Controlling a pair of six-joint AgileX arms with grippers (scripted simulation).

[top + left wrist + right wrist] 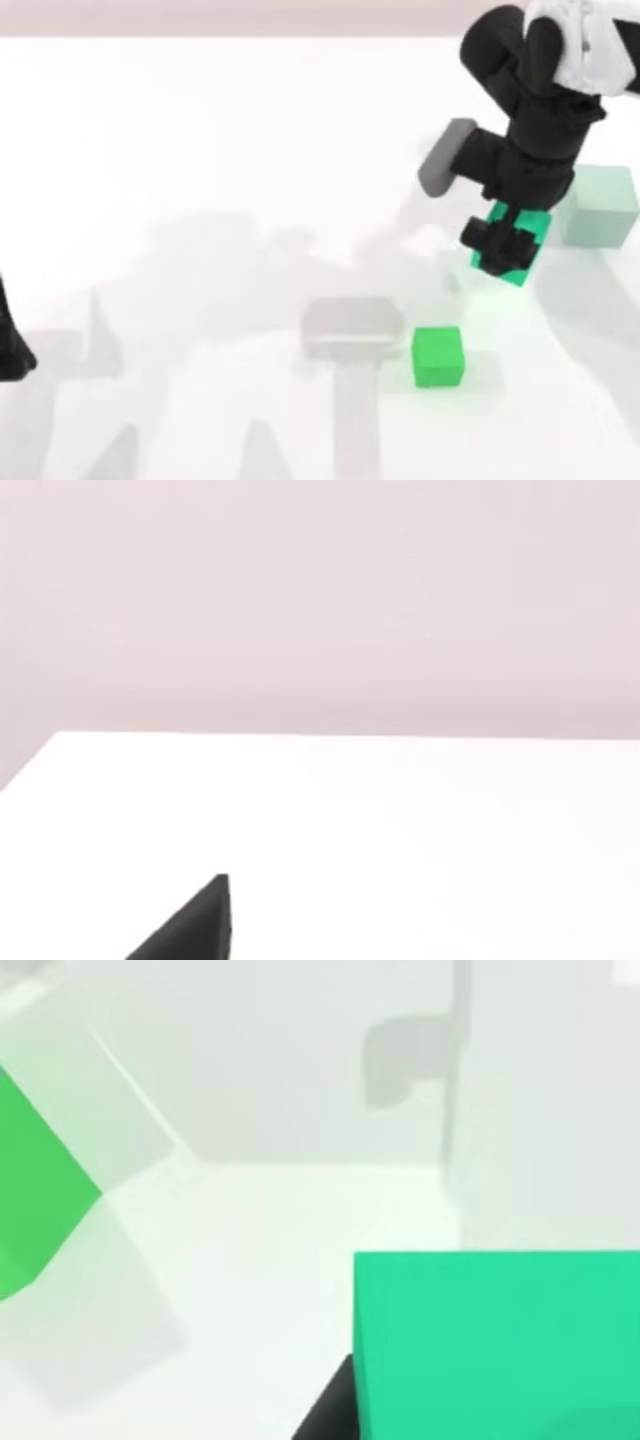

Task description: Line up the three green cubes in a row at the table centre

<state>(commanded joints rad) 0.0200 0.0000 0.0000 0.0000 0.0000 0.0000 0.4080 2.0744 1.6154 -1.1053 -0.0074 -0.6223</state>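
My right gripper (508, 243) is at the table's right side, shut on the medium emerald-teal cube (538, 228). In the right wrist view that cube (500, 1345) fills the near corner, with one dark finger (330, 1410) against its side. The small bright green cube (438, 356) rests on the white table (200, 150) in front of and slightly left of the gripper, and it shows again in the right wrist view (35, 1210). The larger pale mint-grey cube (600, 205) sits just right of the arm. My left gripper (10, 355) is parked at the left edge, open, with one finger (195, 925) showing.
Faint grey reflections (350, 325) lie on the glossy surface near the centre. The table's far edge (350, 735) runs across the left wrist view.
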